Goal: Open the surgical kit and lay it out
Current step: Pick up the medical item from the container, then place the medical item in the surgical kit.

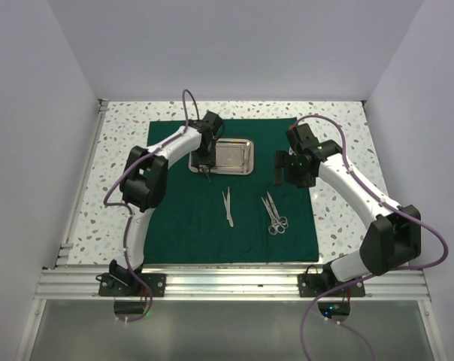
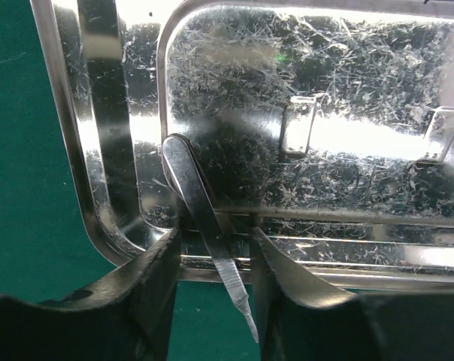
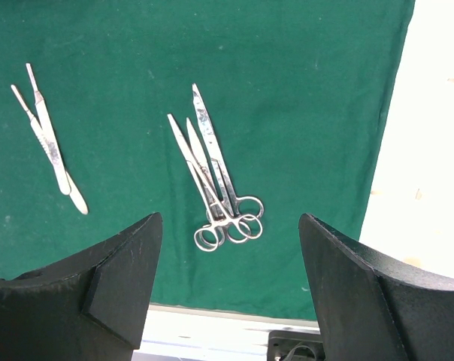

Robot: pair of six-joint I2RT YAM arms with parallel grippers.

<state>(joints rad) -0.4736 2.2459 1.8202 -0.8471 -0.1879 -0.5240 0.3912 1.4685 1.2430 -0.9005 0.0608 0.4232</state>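
— Left tool (image 2: 212, 259)?
— Mine pinches a slim instrument (image 2: 204, 226) at the tray (image 1: 232, 156) rim, lifting it toward the green cloth (image 1: 174, 226).
— Right tool (image 3: 227, 289)?
— Spread, empty, over the scissors (image 3: 216, 184).

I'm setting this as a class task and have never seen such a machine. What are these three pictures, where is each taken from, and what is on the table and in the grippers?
Two white robot arms are bolted at the table's near edge. The overhead picture looks down on both; the other two come from cameras on each wrist, with that gripper's dark fingers at the bottom.

A green cloth lies spread on the table. On it sit a shiny steel tray, a pair of slim instruments and some scissors.

The left gripper is at the tray's edge, with a slim flat instrument between its fingers. The right gripper is open and holds nothing, above the scissors.
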